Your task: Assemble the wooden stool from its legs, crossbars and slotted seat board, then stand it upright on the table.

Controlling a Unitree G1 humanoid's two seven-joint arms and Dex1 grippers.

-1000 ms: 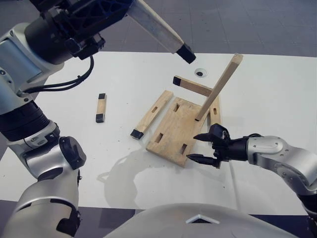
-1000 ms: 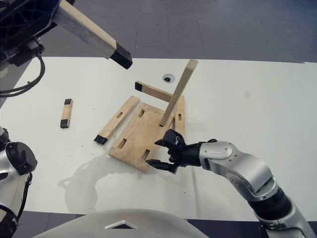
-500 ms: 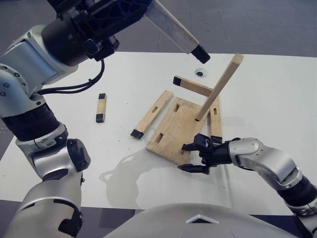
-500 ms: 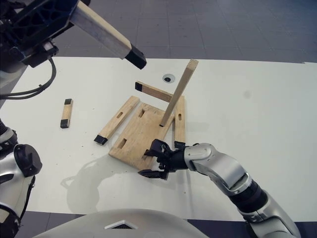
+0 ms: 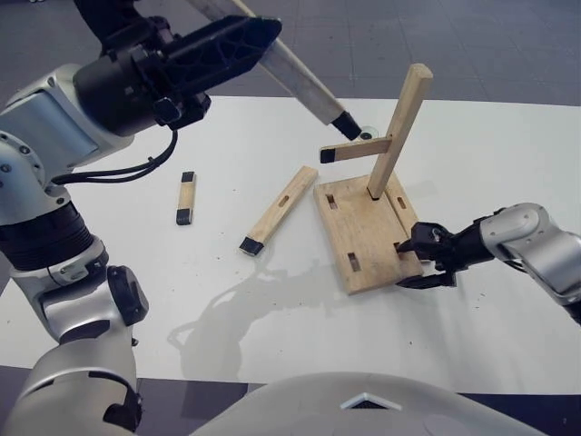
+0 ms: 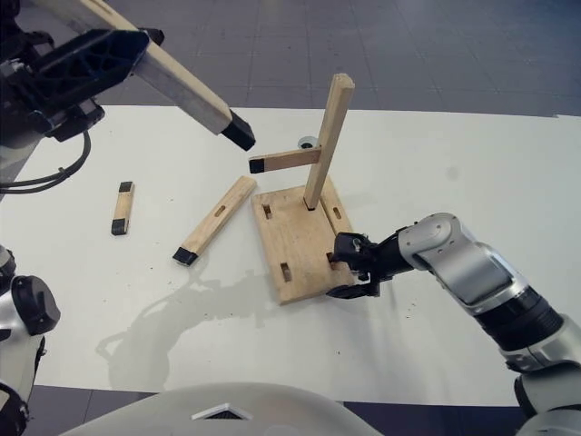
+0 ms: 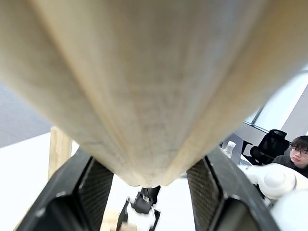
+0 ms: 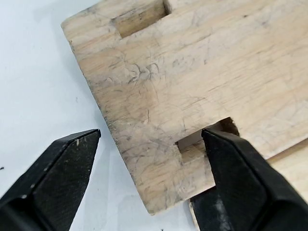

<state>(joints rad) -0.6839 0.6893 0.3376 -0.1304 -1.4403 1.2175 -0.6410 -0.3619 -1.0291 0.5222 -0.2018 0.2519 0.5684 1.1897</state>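
Lying flat on the white tabletop, the board sat right of the middle with its slots facing up. An upright leg stood in the slot at the board's far right corner, tilted slightly. A crossbar stuck out sideways from that leg toward the left, clear of the board, with a black cap on its free end. A flat leg lay along the board's right edge, touching it; whether it ran under the board could not be told.

The right tool was at the board's near right corner with its fingers spread apart. One finger was over the nearest slot and the other was off the edge over bare tabletop, so nothing was gripped.

A loose leg with one slot lay left of the board, apart from it, its black cap toward the robot. A short piece lay farther left, well apart.

The left tool was raised above the far left of the tabletop, clamped on a held leg. That leg's capped end pointed down toward the crossbar, near a hole in the tabletop.
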